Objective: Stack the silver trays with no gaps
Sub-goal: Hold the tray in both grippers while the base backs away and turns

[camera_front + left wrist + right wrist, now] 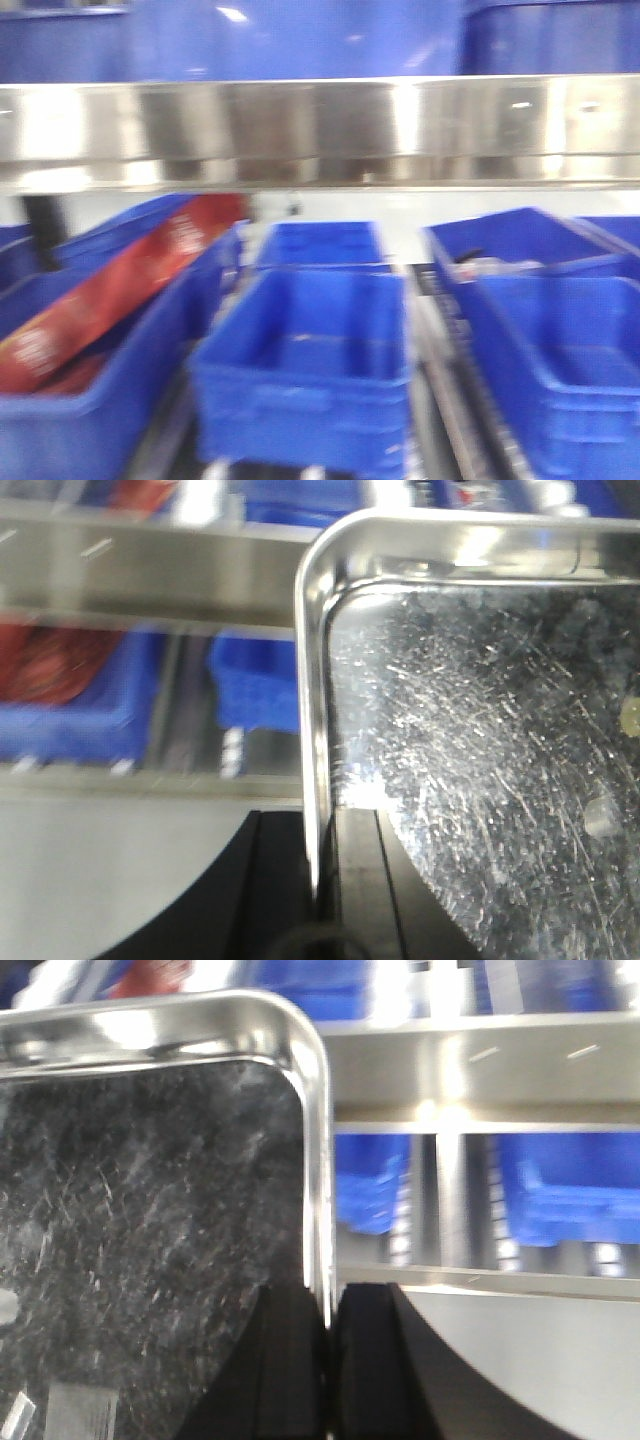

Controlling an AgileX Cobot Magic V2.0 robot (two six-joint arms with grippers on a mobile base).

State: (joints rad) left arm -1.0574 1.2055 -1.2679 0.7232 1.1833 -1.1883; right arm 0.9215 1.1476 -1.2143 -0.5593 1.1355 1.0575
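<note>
A silver tray (pixel 480 740) with a scratched shiny bottom fills the right of the left wrist view. My left gripper (pixel 322 870) is shut on its left rim, black fingers either side of the thin edge. The same kind of tray (pixel 150 1210) fills the left of the right wrist view, and my right gripper (pixel 328 1360) is shut on its right rim. I cannot tell whether one tray or a stack is held. No tray or gripper shows in the front view.
A long brushed-steel shelf rail (pixel 320 130) crosses the front view. Below it stand several blue bins (pixel 310 360); the left bin holds red packages (pixel 110 290). More blue bins sit above the rail. A pale grey surface (pixel 540 1360) lies under the grippers.
</note>
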